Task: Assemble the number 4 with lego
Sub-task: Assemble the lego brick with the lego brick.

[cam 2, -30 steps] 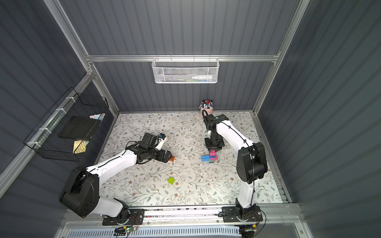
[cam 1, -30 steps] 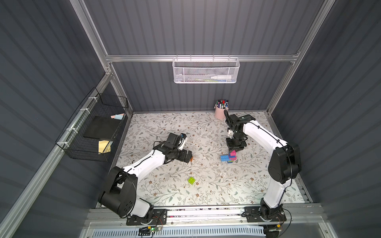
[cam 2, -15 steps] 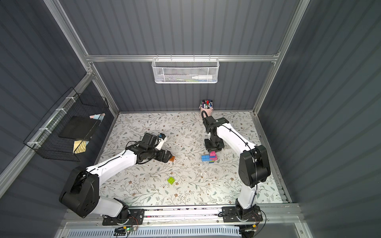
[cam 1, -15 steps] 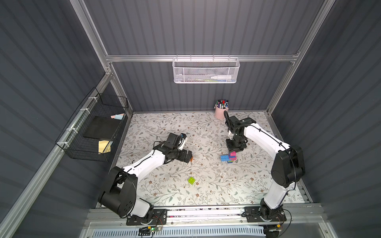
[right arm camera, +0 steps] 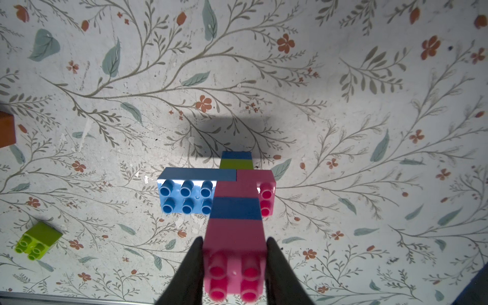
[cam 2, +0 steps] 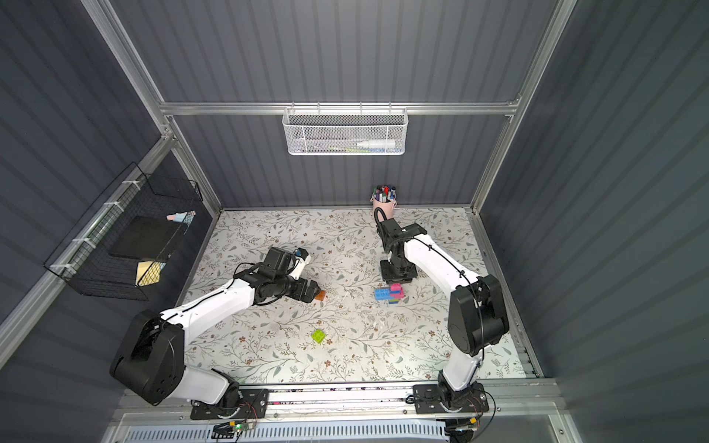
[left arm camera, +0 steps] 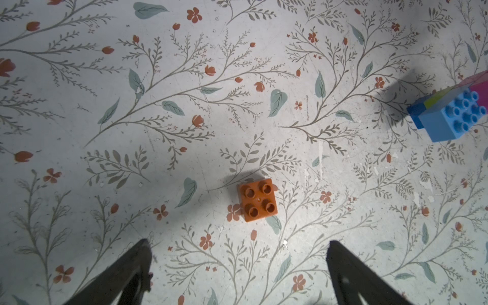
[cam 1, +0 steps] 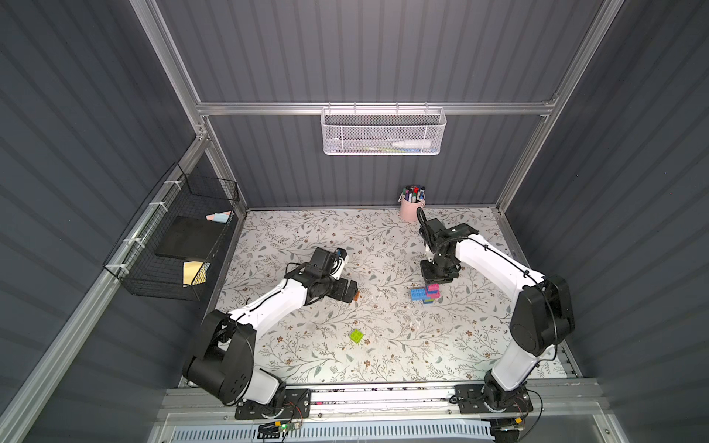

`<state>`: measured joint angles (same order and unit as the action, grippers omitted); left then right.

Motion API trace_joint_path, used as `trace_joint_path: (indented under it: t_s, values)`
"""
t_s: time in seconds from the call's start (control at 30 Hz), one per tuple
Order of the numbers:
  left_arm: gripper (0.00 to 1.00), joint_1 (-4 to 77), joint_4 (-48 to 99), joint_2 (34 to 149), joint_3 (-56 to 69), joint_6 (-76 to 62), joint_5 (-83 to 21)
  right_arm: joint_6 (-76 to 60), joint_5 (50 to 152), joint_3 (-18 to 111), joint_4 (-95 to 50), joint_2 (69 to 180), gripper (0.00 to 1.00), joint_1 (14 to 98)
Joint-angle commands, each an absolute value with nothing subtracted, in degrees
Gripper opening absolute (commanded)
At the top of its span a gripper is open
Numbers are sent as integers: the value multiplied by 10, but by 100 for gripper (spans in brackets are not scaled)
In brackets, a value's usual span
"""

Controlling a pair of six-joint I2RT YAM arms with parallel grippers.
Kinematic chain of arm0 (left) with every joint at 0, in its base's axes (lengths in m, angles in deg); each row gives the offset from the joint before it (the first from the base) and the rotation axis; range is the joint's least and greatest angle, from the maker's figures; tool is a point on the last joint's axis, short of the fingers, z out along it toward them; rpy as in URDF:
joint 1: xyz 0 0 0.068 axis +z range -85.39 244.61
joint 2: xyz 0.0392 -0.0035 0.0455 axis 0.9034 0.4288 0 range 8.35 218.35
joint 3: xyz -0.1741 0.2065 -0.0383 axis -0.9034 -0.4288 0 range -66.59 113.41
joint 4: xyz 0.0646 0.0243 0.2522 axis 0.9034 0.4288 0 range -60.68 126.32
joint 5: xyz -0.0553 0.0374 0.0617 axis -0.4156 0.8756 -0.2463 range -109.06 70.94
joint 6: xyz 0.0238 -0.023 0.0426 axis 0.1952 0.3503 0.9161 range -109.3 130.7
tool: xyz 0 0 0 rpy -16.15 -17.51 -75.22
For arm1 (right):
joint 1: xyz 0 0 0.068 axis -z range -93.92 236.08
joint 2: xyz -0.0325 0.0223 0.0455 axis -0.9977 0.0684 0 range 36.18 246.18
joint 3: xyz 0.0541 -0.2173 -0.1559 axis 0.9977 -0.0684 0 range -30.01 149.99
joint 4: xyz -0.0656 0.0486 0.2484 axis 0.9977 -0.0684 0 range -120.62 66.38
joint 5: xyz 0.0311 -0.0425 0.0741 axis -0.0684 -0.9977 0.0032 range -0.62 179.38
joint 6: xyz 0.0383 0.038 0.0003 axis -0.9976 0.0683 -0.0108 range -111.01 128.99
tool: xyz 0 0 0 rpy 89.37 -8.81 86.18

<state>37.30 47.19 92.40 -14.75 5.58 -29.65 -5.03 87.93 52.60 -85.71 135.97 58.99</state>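
Note:
The number 4 is a stack of pink, blue, light-blue and green lego; both top views show it right of the mat's middle. My right gripper is shut on its top pink brick from above, one finger on each side. Whether the stack's bottom rests on the mat I cannot tell. An orange brick lies studs up just ahead of my left gripper, which is open and empty. A lime green brick lies loose nearer the front.
A pink cup of marker pens stands at the back wall behind the right arm. A black wire basket hangs on the left wall. The floral mat ends at a metal rail in front.
The right arm's elbow has shifted slightly, with the gripper staying on the stack. The left arm and the loose bricks have not moved.

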Motion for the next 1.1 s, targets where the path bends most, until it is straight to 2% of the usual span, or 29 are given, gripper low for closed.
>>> trace_joint_path:
  t_s: [0.0,0.37,1.07]
  values:
    - [99,375,474,923,-148,57,-295,-61,868,483,-839,1409,32,588]
    - [100,375,472,923,-146,58,-296,-67,871,475,-837,1406,32,587]
    - [99,375,476,919,-141,58,-295,-72,886,492,-858,1369,43,587]
